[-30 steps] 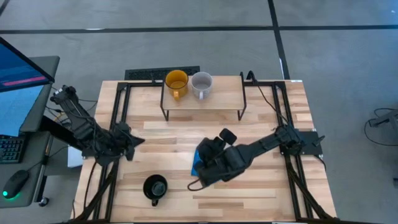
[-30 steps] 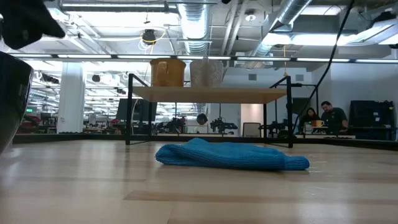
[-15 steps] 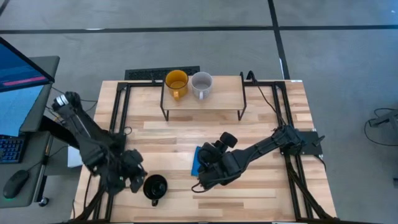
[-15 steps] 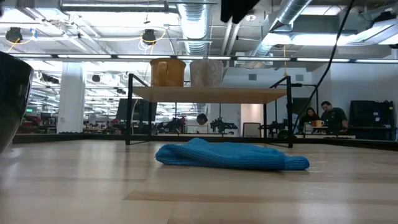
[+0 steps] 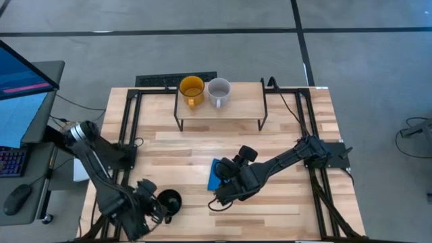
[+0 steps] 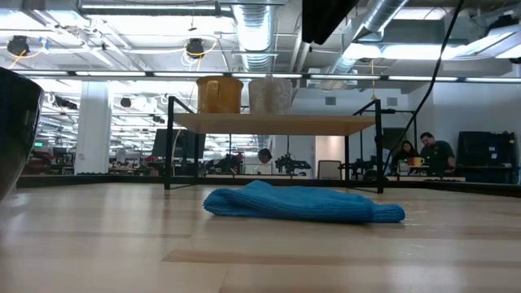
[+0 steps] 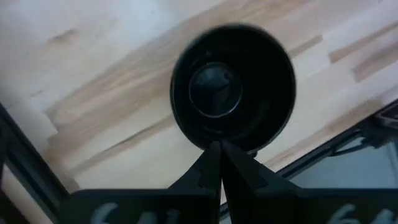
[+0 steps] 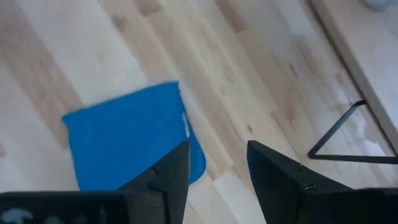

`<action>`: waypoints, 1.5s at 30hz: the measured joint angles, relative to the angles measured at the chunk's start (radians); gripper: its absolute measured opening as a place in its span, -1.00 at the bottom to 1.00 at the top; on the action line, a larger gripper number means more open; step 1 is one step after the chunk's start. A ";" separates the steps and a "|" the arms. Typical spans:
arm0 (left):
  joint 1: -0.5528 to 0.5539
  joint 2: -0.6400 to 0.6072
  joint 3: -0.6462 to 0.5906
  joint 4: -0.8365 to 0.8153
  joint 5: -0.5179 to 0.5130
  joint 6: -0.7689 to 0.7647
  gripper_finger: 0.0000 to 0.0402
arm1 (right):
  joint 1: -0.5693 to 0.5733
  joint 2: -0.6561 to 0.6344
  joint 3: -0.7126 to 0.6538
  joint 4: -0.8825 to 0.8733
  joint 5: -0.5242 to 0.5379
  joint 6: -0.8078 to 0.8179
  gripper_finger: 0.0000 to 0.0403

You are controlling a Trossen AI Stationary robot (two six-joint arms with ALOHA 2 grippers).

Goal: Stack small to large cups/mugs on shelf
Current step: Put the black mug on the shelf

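A yellow-orange mug (image 5: 191, 90) and a light grey mug (image 5: 219, 91) stand side by side on the shelf's wooden top (image 5: 239, 104) at the table's far edge. A black mug (image 5: 171, 201) stands upright on the table near its front edge; it also shows in the left wrist view (image 7: 233, 87). My left gripper (image 5: 155, 209) is shut, and its tips (image 7: 217, 149) point at the black mug's rim from the mug's left. My right gripper (image 8: 214, 162) is open above a blue cloth (image 8: 130, 140) that lies flat in the table's middle. My left gripper's shut fingertips lie at the black mug's rim (image 7: 214, 140) in the wrist view. I cannot tell whether they touch it. The mug stands upright on the table.
Black frame rails (image 5: 128, 128) run along the table's left and right sides. The shelf's thin black legs (image 8: 339, 140) stand beyond the cloth. The low view shows the cloth (image 6: 301, 203) lying alone on the boards in front of the shelf (image 6: 273, 124).
My left gripper has swung from the table's left side toward the near edge and is still moving beside the black mug. My right gripper has come down a little over the blue cloth. The mugs and the cloth have not moved.
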 joint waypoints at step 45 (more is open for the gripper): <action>-0.026 0.149 0.039 0.183 -0.350 -0.091 -1.00 | 0.423 -0.843 -0.993 0.457 0.414 0.152 -0.10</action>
